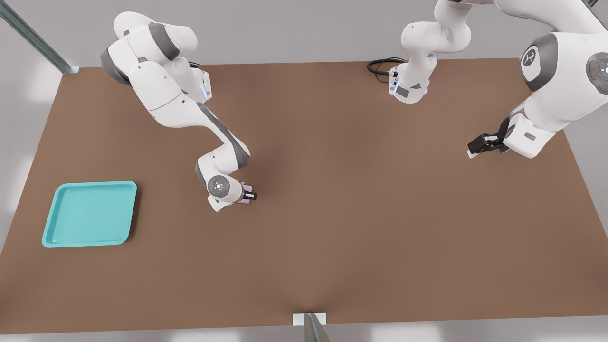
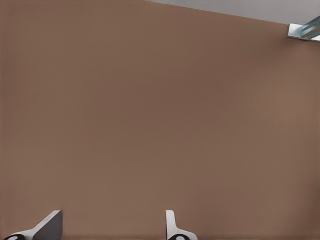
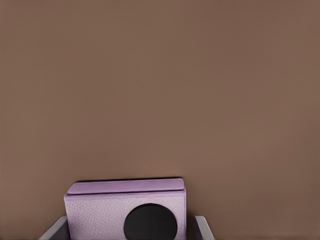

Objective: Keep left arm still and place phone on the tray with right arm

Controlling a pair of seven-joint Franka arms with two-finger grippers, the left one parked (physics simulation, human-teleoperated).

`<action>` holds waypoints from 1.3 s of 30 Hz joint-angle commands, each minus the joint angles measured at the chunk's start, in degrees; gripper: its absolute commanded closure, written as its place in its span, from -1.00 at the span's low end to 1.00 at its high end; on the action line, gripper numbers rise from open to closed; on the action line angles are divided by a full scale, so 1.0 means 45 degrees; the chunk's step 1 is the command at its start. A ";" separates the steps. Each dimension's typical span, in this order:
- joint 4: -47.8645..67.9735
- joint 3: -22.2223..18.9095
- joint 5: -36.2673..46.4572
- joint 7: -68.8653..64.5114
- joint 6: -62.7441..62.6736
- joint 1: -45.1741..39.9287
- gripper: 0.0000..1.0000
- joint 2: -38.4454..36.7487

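Right arm [image 1: 190, 118] reaches down to mid-table; its gripper [image 1: 248, 196] has fingers [image 3: 202, 227] pinching the phone [image 3: 127, 212] from both sides. Phone sits between them, low over the brown table [image 1: 356, 213], one black lens showing. Tray [image 1: 61, 237] lies well apart toward the front view's left. Bare tabletop between them. Black cable [image 1: 382, 65] loops at the far edge.

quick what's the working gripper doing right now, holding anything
Gripper: shut on the phone, fingers flanking it, over the brown table, away from the tray.
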 commanded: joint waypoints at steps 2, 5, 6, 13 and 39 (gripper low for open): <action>-0.0107 0.0002 0.0008 -0.0139 0.0174 0.0006 -0.86 0.0001; -0.0225 0.0002 0.0008 -0.0139 0.0390 -0.0013 -0.74 0.0001; -0.0225 0.0002 0.0008 -0.0139 0.0390 0.0006 -0.56 -0.0018; -0.0166 -0.0154 0.0008 -0.0373 0.0039 -0.0033 -0.26 -0.0409; 0.1084 -0.7517 0.1238 -0.9865 -0.1603 0.0123 -0.26 -0.2089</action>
